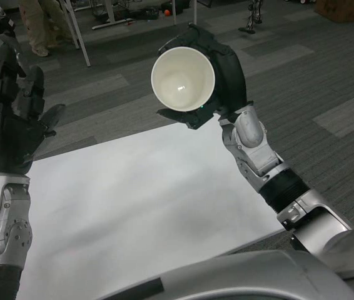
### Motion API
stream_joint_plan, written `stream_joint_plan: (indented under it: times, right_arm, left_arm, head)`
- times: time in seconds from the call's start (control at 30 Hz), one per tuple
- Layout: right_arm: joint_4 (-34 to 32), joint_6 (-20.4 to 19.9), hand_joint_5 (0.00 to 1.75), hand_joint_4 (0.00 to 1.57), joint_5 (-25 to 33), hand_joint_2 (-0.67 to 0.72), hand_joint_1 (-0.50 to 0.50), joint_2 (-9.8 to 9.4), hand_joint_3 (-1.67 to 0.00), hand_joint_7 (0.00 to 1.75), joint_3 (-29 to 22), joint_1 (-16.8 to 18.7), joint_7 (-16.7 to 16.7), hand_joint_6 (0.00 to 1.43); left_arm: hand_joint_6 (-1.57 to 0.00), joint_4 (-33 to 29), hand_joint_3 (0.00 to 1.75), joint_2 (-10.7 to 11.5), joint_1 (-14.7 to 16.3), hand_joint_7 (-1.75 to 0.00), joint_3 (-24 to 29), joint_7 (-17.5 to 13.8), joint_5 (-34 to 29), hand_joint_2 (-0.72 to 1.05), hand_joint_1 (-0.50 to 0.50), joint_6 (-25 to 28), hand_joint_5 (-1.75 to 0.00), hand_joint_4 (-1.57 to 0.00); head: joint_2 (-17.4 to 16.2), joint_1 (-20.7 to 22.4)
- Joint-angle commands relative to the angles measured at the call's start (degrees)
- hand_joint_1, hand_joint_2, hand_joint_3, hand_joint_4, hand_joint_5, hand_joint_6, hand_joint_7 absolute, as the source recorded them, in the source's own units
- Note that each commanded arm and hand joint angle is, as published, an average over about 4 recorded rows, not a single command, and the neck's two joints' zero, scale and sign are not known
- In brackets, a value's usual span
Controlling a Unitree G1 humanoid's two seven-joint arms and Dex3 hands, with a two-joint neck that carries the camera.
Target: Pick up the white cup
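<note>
1. The white cup (182,77) is held in the air above the far edge of the white surface (139,206), clear of it, with its open mouth turned toward the camera.
2. The cup is gripped by the right hand (217,75), whose fingers (183,117) are wrapped around its outer wall from behind and below.
3. The left hand (8,125) is raised at the left edge of the view, its fingers spread apart and upright, with nothing held.
4. A person's legs (45,25) are seen on the grey carpeted floor beyond the surface, beside white metal legs (77,31).
</note>
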Motion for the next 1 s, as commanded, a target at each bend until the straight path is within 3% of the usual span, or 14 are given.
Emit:
stream_joint_plan:
  times: [0.03, 1.0]
  right_arm:
    - [-0.9, 0.4, 1.65, 0.84, 0.3, -0.22, -0.08, -0.41, -1.11, 0.98, -0.6, 0.6, -0.4, 1.31]
    - [-0.3, 0.4, 1.65, 0.86, 0.2, -0.22, -0.08, -0.62, -1.11, 0.98, -0.4, 1.9, -0.4, 1.34]
  left_arm:
    - [0.00, -0.6, 0.09, 0.3, 0.6, -0.07, 0.1, 0.0, 0.3, 1.05, -0.50, 0.1, -0.10, 0.00]
    - [0.00, -1.4, 0.09, 0.3, 2.0, -0.07, -0.4, -0.1, 0.3, 1.05, -0.50, 0.1, -0.10, 0.00]
  head:
    - [0.5, 0.0]
    - [3.4, 2.4]
